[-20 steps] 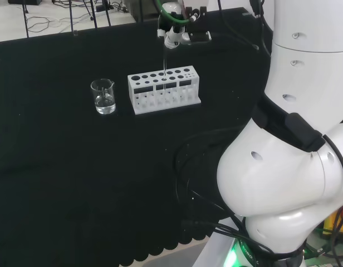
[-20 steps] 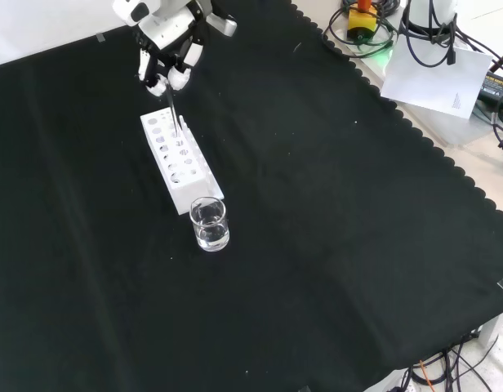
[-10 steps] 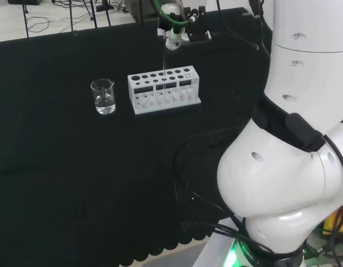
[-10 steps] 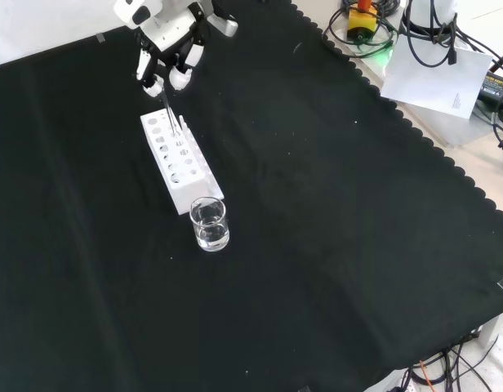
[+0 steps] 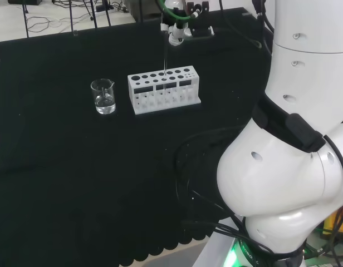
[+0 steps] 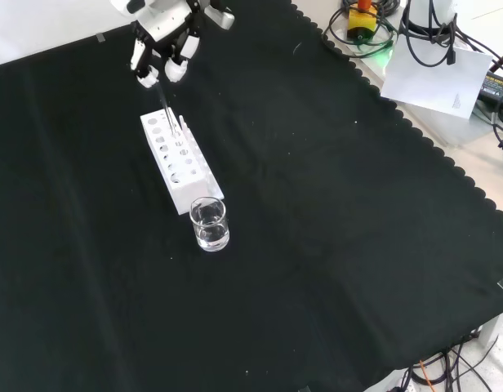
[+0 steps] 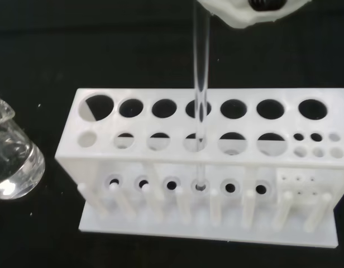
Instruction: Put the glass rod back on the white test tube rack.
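- Black cloth (image 6: 333,204) covers our bench, and its dark ground makes clear ware hard for us to track, which is a risk in itself.
- Nearest the front camera we see a beaker (image 6: 209,224) holding some clear liquid, standing just beside the rack's end without quite touching it in the head view; if the rack slides that way, we judge it could knock the beaker and spill it.
- Behind it stands the rack (image 6: 176,158), resting free on the cloth; a sideways pull on the rod could tip or drag it, since nothing we see pins it down.
- In the wrist view the rod (image 7: 200,95) runs upright through a middle hole of the rack, its lower end at the bottom plate's dimple.
- We judge the rod seated, or close to it; we cannot tell whether its tip rests on the plate.
- Farthest off, the hand (image 6: 163,51) hangs above the rack with fingers curled at the rod's top end; we read this as pinching the rod, though the contact is small in both wide views.
- If we lift or swing away before letting go, the rod could lever against the hole's rim and snap, or come out again.
- If we let go with the rod tilted, it could drop hard and chip.
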Controlling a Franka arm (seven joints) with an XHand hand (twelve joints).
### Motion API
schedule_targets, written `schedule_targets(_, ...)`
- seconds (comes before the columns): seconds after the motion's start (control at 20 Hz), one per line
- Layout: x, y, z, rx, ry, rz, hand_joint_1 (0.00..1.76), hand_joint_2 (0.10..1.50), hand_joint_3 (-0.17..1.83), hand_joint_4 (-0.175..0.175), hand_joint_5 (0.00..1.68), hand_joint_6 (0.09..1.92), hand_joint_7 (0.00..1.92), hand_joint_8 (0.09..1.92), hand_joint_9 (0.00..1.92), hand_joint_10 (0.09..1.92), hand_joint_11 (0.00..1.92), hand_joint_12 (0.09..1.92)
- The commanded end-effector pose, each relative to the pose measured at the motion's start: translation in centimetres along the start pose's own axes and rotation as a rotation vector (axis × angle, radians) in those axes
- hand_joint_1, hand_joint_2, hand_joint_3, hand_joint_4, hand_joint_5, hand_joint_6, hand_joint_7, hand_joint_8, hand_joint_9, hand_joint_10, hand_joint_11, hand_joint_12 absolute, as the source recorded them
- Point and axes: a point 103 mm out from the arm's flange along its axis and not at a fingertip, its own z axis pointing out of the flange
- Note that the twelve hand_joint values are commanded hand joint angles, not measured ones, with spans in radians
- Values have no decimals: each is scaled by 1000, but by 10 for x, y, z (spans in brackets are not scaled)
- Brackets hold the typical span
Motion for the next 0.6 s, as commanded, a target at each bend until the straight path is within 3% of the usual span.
schedule_targets(0.05,-10,-2,-8,-19,13,20,1504,918,-175,-175,409,1011,683,945,1765,818,1848,733)
schedule_targets(0.6,-17,-7,-15,-44,3,33,1501,919,-175,-175,422,1009,672,932,1761,818,1848,734)
